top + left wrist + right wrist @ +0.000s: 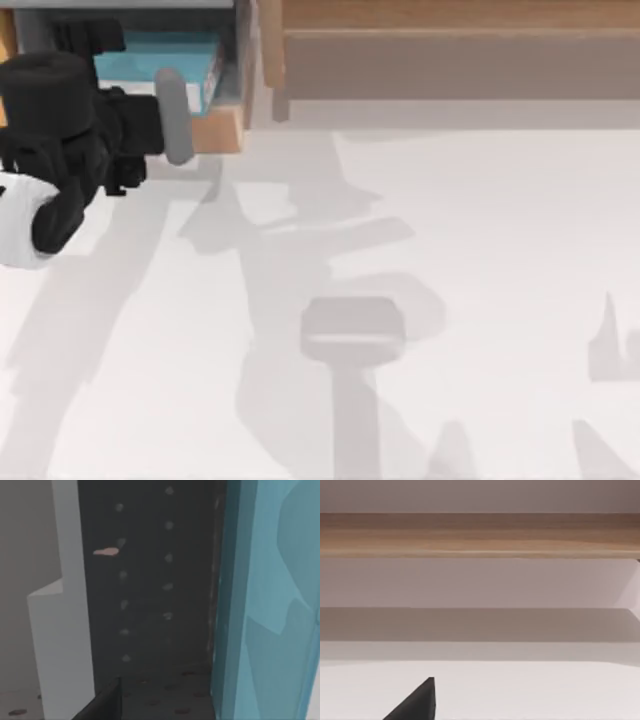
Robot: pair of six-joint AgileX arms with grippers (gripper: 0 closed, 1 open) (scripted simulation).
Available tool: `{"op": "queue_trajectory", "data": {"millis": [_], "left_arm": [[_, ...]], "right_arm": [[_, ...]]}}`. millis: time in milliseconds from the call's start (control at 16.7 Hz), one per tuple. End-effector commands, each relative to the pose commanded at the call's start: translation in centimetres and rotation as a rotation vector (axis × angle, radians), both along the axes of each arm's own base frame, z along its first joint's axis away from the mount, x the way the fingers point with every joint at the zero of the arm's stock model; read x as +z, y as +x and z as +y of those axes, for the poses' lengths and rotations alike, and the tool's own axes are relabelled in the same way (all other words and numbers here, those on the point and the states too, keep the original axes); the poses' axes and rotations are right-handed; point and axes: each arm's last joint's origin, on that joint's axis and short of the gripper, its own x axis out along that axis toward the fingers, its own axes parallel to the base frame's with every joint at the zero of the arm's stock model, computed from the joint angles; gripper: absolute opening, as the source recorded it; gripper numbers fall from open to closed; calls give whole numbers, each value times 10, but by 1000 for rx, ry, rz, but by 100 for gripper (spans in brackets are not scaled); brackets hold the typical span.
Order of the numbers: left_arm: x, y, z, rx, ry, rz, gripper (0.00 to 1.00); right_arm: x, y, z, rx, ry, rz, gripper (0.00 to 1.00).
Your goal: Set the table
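White table spreads bare from the drawer at its far-left corner. Left gripper is seen over the open drawer; grip state cannot be told. Teal item lies inside. Risk judged: drawer front or wall clipped, contents jolted. Right arm parked.

So the big white table takes up pretty much the whole top view, plain and smooth, with just grey shadows across it. Along its far edge sits a long light-wood shelf, running from about the middle out to the right. Just left of that shelf is a light-wood drawer, pulled open, grey inside, with something teal lying in it. The right wrist view catches the shelf's wooden edge above the white top.
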Motion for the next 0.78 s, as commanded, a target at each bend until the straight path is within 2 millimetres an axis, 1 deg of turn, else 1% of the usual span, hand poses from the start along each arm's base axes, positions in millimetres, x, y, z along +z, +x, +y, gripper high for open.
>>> {"op": "queue_trajectory", "data": {"millis": [120, 240, 780], "left_arm": [[0, -1, 0, 1, 1, 1, 100], [2, -7, 1, 5, 0, -3, 100], [2, -45, 0, 0, -1, -5, 100]], "right_arm": [[0, 0, 0, 0, 0, 0, 100], [0, 0, 0, 0, 0, 0, 100], [0, 0, 0, 0, 0, 0, 100]]}}
